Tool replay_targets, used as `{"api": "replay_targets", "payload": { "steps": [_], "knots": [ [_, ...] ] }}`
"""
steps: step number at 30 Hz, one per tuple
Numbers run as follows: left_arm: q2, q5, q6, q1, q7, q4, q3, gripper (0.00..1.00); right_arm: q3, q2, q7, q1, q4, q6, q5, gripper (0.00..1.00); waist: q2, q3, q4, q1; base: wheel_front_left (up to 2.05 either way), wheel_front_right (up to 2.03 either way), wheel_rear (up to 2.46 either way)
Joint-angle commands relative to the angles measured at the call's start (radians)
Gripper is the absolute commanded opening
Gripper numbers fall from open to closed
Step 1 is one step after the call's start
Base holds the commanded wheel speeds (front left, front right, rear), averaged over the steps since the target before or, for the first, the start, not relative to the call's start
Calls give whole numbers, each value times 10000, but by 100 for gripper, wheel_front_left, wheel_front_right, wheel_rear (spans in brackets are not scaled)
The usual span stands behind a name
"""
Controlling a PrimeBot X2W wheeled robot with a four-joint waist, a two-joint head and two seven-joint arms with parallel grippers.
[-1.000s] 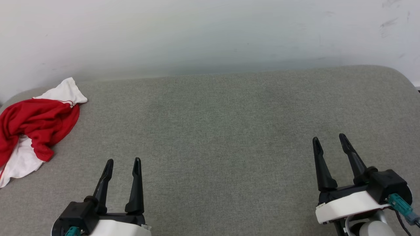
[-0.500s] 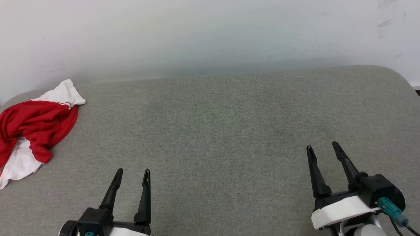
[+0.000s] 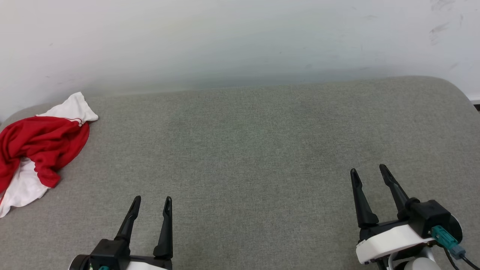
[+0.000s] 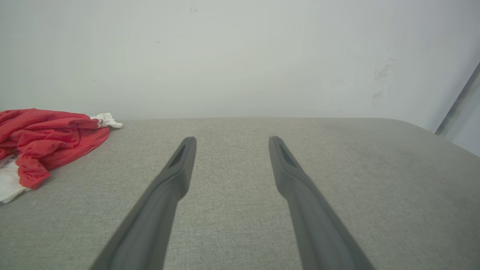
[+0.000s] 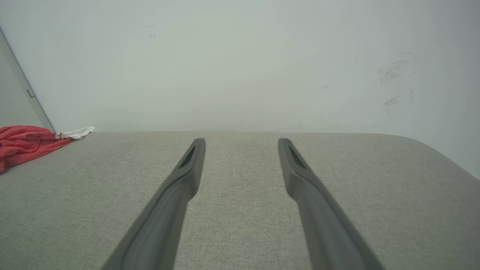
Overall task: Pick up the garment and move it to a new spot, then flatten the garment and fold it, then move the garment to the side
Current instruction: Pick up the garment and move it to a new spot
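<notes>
Your garment [image 3: 37, 142] lies crumpled at the far left edge of the grey cushioned surface [image 3: 243, 150], close to the wall [image 3: 225, 37] (red body bunched over white fabric). You have the left gripper [image 3: 153, 198] and right gripper [image 3: 368, 168] both spread wide, grasping nothing, at the near side, well apart from it

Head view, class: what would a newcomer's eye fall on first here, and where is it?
The crumpled red and white shirt stands out, lying at the far left edge of the grey cushion. Next come the left gripper and the right gripper, open at the bottom, both apart from the shirt.
</notes>
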Motion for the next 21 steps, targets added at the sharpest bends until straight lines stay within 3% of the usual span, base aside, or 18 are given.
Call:
{"api": "replay_targets", "payload": {
  "steps": [1,10,21],
  "knots": [
    [-11,8,-11,21,-28,19,28,100,-3,27,-24,-25,2,-3,17,100,0,-15,4,0,0,0,0],
    [-10,82,-5,5,-28,-32,188,100,34,27,-24,107,-35,-3,116,100,0,-91,232,0,0,0,0],
    [-9,309,146,147,-28,-234,394,100,297,25,-24,257,-134,-3,102,100,0,-183,1256,0,0,0,0]
  ]
}}
